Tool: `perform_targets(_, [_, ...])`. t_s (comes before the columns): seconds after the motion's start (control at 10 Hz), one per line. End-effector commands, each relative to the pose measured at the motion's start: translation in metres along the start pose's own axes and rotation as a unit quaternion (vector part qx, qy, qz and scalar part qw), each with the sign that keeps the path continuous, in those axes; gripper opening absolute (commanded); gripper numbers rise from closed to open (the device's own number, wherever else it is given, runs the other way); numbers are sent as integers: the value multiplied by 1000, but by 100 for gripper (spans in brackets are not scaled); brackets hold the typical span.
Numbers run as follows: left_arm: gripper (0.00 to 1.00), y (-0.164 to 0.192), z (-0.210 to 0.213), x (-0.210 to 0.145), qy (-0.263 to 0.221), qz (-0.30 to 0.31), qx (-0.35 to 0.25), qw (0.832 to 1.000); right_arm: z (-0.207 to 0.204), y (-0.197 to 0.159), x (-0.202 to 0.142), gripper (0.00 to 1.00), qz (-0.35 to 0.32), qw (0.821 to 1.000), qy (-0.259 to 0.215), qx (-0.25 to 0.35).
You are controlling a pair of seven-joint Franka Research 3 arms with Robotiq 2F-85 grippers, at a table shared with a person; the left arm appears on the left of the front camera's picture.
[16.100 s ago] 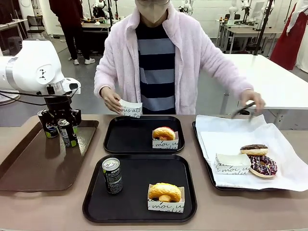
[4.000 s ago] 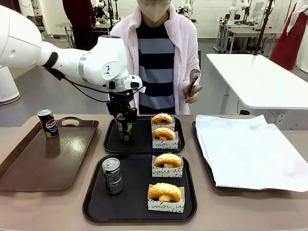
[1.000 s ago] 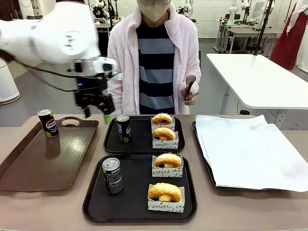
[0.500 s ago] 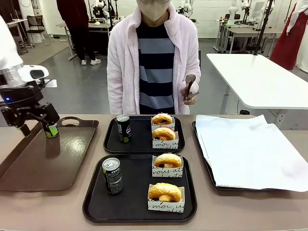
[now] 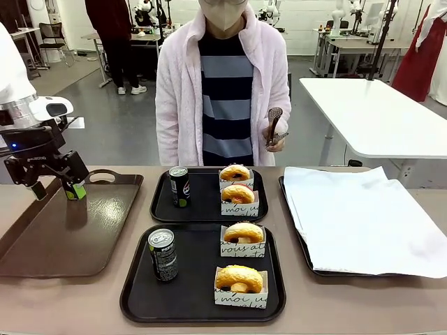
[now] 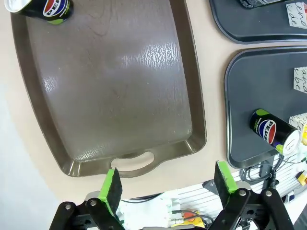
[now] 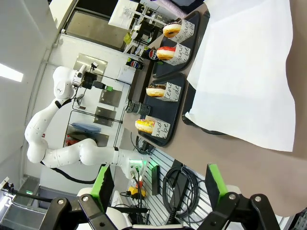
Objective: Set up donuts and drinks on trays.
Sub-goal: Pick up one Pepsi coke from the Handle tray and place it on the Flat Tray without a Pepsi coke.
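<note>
While spread fingers (image 5: 68,169) hang empty, can (image 5: 75,190) just behind, untouched

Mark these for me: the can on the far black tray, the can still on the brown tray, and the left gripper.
Far-tray can (image 5: 179,187), front view, on the middle of its side.
Brown-tray can (image 6: 44,8), left wrist view, on its Pepsi mark.
Left gripper (image 5: 56,191), front view, midway between its open fingertips.

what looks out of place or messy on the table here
Nothing is spilled, tipped or damaged. Both black trays hold an upright can and two boxed donuts in tidy rows. The only stray is one can alone on the brown tray, behind the open left gripper.
</note>
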State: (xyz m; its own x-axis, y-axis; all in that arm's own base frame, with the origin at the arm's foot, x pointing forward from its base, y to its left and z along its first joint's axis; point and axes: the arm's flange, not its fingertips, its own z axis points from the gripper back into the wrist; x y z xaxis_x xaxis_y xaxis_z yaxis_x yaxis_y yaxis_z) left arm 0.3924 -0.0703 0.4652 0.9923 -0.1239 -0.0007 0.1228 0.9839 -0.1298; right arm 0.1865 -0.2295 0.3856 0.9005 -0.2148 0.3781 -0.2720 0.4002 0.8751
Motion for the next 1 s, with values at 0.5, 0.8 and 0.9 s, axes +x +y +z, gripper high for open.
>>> perform_targets(0.5, [100, 117, 3, -14, -134, 145, -347, 917, -1, 0, -2, 100, 8, 1000, -3, 7])
perform_targets(0.8, [100, 190, -21, -42, -122, 184, -393, 893, -1, 0, -2, 100, 8, 1000, -3, 7])
perform_targets(0.9, [100, 211, -24, -47, -99, 164, -399, 897, -1, 0, -2, 100, 8, 1000, -3, 7])
